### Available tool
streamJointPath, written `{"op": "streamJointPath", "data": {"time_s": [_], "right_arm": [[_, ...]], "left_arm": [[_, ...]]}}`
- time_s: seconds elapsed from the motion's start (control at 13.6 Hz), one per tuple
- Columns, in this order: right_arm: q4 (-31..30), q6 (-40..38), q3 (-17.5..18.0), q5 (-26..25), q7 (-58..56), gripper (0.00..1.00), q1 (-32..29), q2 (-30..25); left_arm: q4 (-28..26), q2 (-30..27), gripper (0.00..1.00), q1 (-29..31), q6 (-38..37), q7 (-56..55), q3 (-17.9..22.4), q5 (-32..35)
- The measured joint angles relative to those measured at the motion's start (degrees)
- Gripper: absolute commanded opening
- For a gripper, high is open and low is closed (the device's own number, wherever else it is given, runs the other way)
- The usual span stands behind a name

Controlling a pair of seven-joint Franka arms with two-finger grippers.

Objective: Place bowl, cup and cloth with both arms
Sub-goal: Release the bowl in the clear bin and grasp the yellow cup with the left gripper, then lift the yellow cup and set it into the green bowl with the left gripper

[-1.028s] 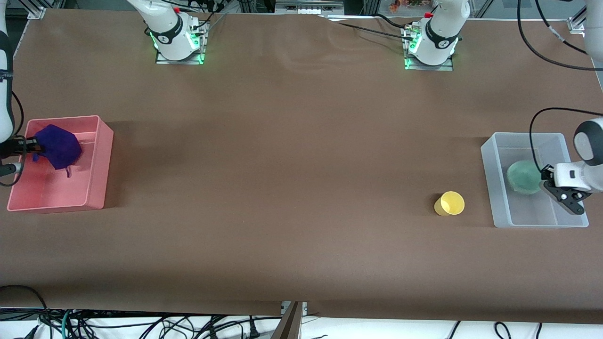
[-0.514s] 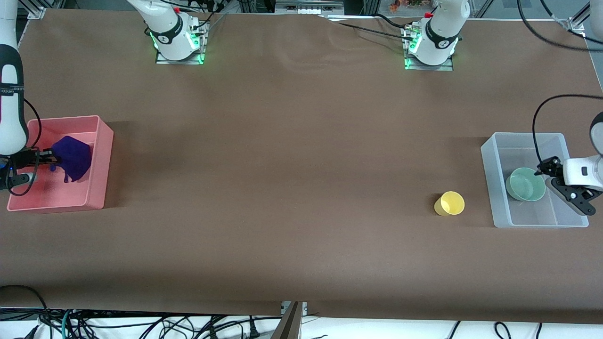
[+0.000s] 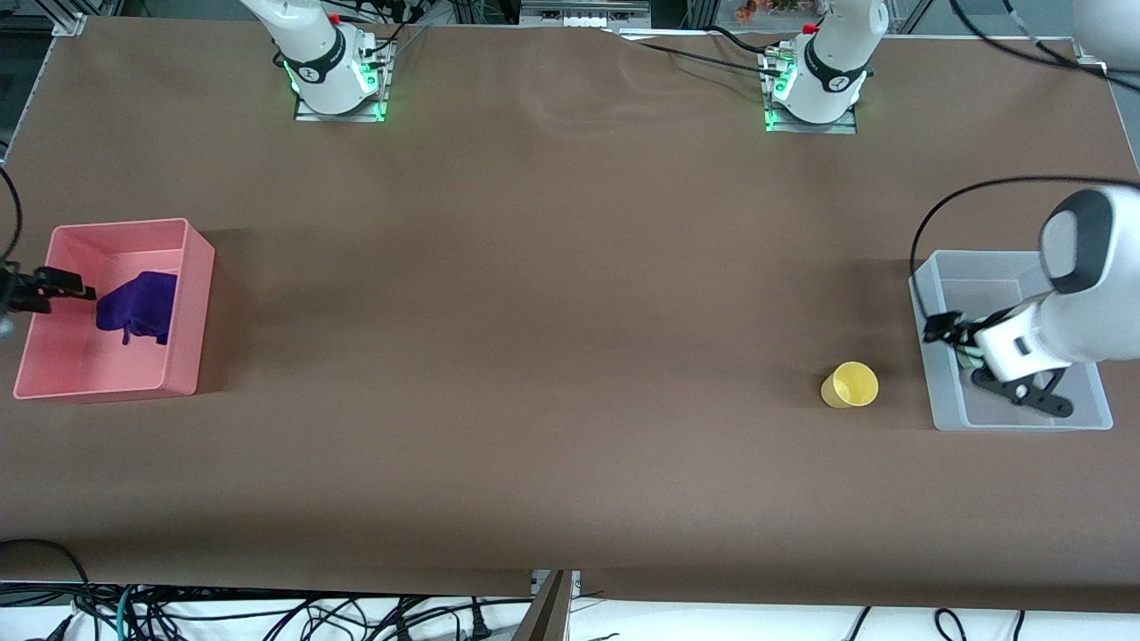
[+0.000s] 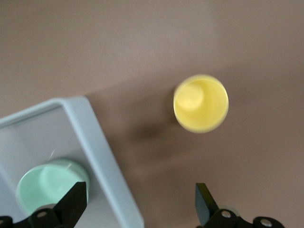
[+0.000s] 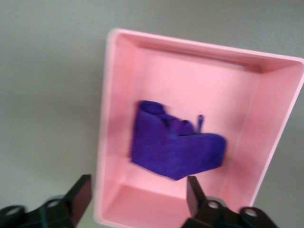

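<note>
The purple cloth [image 3: 135, 307] lies loose in the pink bin [image 3: 191, 307] at the right arm's end; it also shows in the right wrist view [image 5: 175, 147]. My right gripper [image 3: 76, 283] is open and empty above the bin's outer edge, apart from the cloth. The mint-green bowl [image 4: 47, 185] sits upright in the clear bin [image 4: 99, 156]; in the front view my left arm hides most of it. My left gripper [image 3: 942, 329] is open and empty over the clear bin's wall on the cup's side. The yellow cup [image 3: 850, 385] stands upright on the table beside the clear bin [image 3: 926, 356].
The two arm bases [image 3: 334, 80] stand along the table's edge farthest from the front camera. Black cables hang near both wrists. Brown table [image 3: 552, 312] stretches between the two bins.
The right gripper let go of the cloth, which dropped into the pink bin, and drew back. The left gripper let go of the bowl in the clear bin and swung toward the cup.
</note>
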Motion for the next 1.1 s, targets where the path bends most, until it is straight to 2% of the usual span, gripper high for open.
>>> {"op": "streamJointPath", "data": {"time_s": [0.07, 0.15, 0.22, 0.29, 0.37, 0.44, 0.51, 0.73, 0.88, 1.1], "right_arm": [[1.88, -3.75, 1.64, -0.87, 4.64, 1.0, 0.81, -1.85], [3.69, -7.03, 4.3, -2.92, 9.58, 1.0, 1.44, -3.59], [5.35, -9.9, 7.81, -5.42, 14.4, 1.0, 1.9, -5.25], [6.62, -11.98, 11.26, -7.5, 18.91, 1.0, 2.4, -6.78], [7.31, -13.15, 14.24, -8.69, 22.76, 1.0, 2.81, -8.16], [7.6, -13.63, 16.73, -9.07, 25.49, 1.0, 3.08, -9.36], [7.64, -13.79, 18.88, -9.2, 26.97, 1.0, 3.14, -10.27], [7.64, -13.87, 22.66, -10.3, 27.54, 1.0, 3.52, -11.13], [7.62, -14.34, 22.84, -11.39, 27.54, 1.0, 4.1, -10.9], [7.59, -14.55, 22.82, -11.45, 28.41, 1.0, 4.03, -10.9]], "left_arm": [[-0.09, 2.2, 0.97, -0.72, 2.82, -2.7, -0.02, 0.0], [-0.14, 4.13, 0.91, -1.43, 4.94, -4.92, -0.03, 0.0], [-0.23, 5.78, 0.8, -1.96, 6.83, -6.12, -0.04, 0.0], [-0.41, 7.2, 0.58, -2.22, 8.89, -6.62, -0.04, 0.0], [-0.65, 8.36, 0.29, -2.27, 10.89, -6.81, -0.03, 0.0], [-0.85, 9.4, 0.12, -2.26, 12.19, -6.87, 0.01, 0.0], [-0.92, 10.39, 0.0, -2.25, 12.77, -6.89, 0.04, 0.0], [-0.93, 11.68, 0.0, -2.24, 13.19, -7.01, 0.05, 0.0], [-0.81, 11.37, 0.0, -2.21, 11.66, -7.13, 0.02, 0.0], [0.1, 8.95, 0.0, -1.82, 4.67, -7.15, -0.57, 0.0]]}}
